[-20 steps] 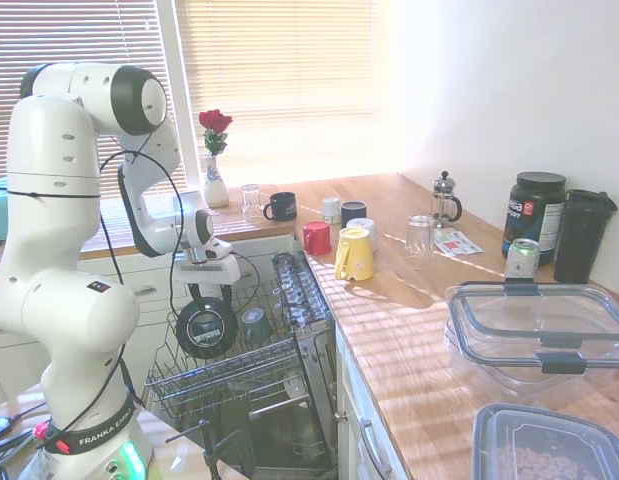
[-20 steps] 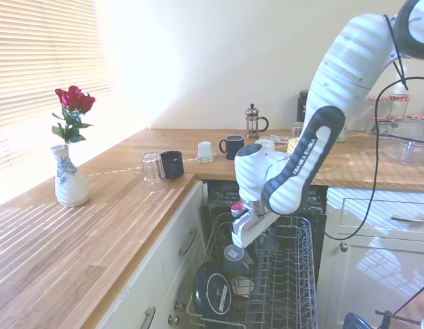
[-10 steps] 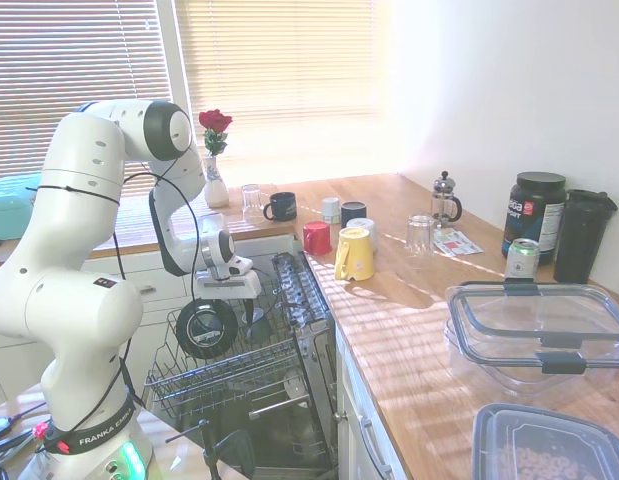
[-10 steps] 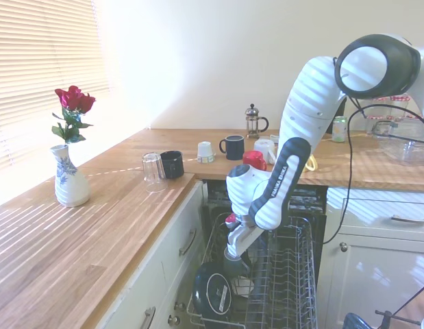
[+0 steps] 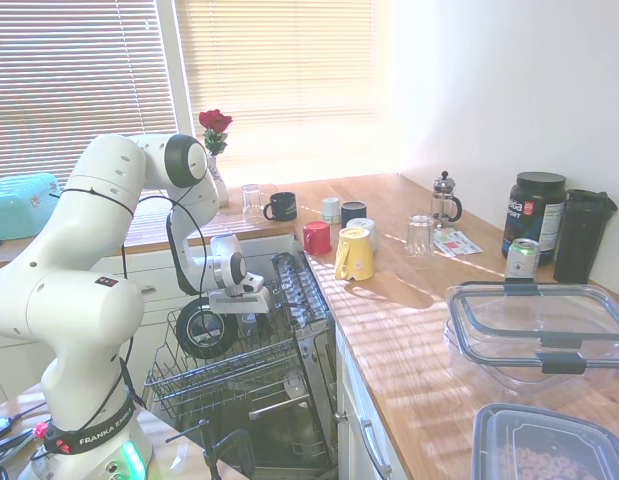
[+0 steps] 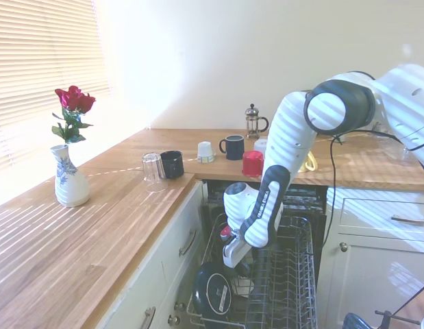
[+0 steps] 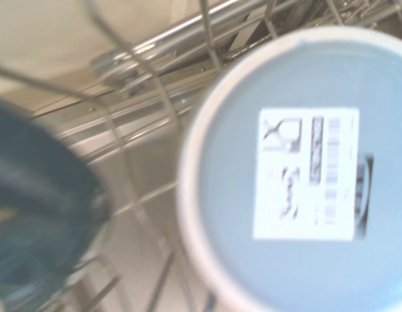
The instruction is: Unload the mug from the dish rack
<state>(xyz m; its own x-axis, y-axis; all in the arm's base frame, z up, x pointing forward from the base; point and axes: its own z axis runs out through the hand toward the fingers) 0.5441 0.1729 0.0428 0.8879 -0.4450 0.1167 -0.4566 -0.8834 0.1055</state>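
The mug (image 7: pixel 304 175) stands upside down in the dish rack (image 5: pixel 229 375). Its grey-blue base with a white label fills much of the wrist view. My gripper (image 5: pixel 247 316) is down inside the pulled-out dish rack (image 6: pixel 294 288), right over the mug and close to it. In the second exterior view the gripper (image 6: pixel 233 263) hides the mug. In the first exterior view only a dark sliver of the mug (image 5: pixel 252 326) shows under the hand.
A round black dish (image 5: pixel 206 328) stands on edge in the rack beside the mug. On the counter behind are a red mug (image 5: pixel 316 237), a yellow mug (image 5: pixel 354 253), a black mug (image 5: pixel 282 206) and a rose vase (image 6: pixel 68 181).
The arm has swung down and forward. The gripper dropped from above the rack to right on top of the mug.
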